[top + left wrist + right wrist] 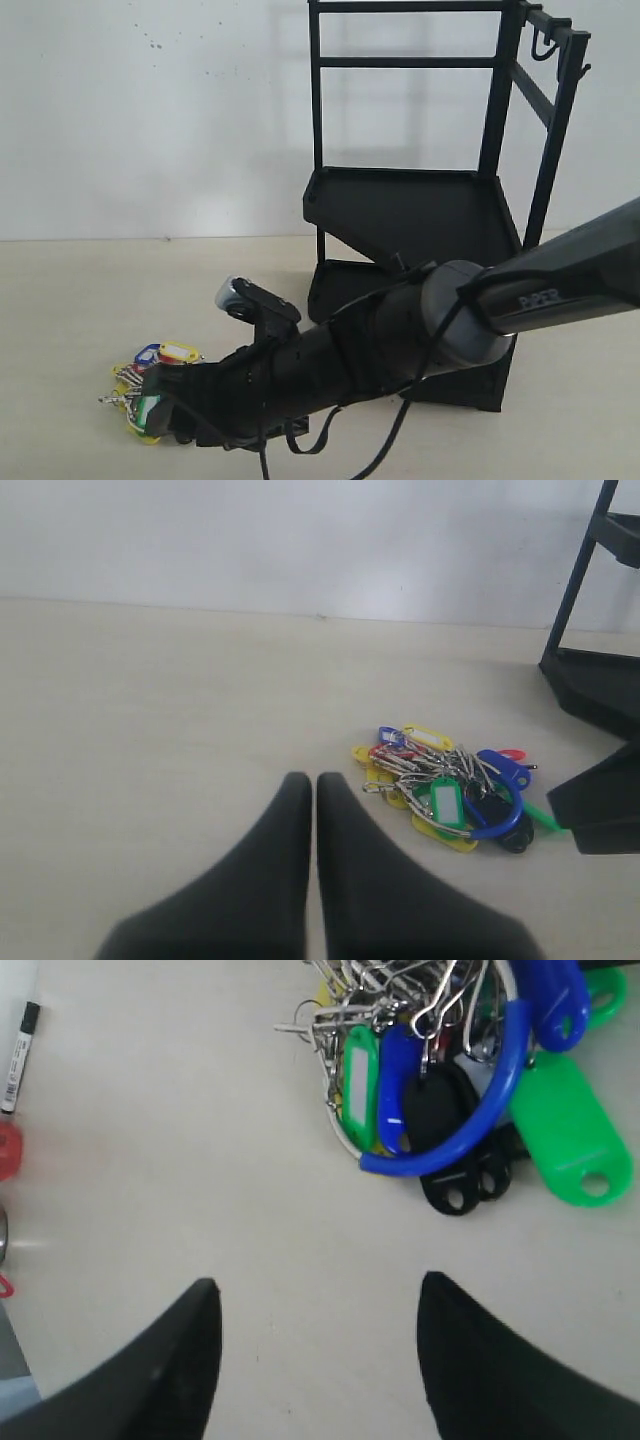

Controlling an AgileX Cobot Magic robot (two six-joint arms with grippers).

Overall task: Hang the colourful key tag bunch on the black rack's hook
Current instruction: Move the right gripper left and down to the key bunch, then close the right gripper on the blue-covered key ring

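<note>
The colourful key tag bunch (150, 372) lies flat on the tabletop at the front left; its tags, rings and blue loop (510, 1050) show close up in the right wrist view. My right gripper (165, 405) has reached across to it and stands open (315, 1290) just short of the bunch (440, 1090), with bare table between the fingers. My left gripper (315, 780) is shut on nothing, a short way from the bunch (445, 785); it is out of the exterior view. The black rack (420, 200) stands at the back right, the hook (584, 69) on its front post near the top.
A curved J-hook (543, 48) hangs under the rack's top rail. The right arm (480, 310) crosses in front of the rack's lower tray. In the right wrist view a marker pen (20, 1055) and a red item (8, 1150) lie at the frame's edge.
</note>
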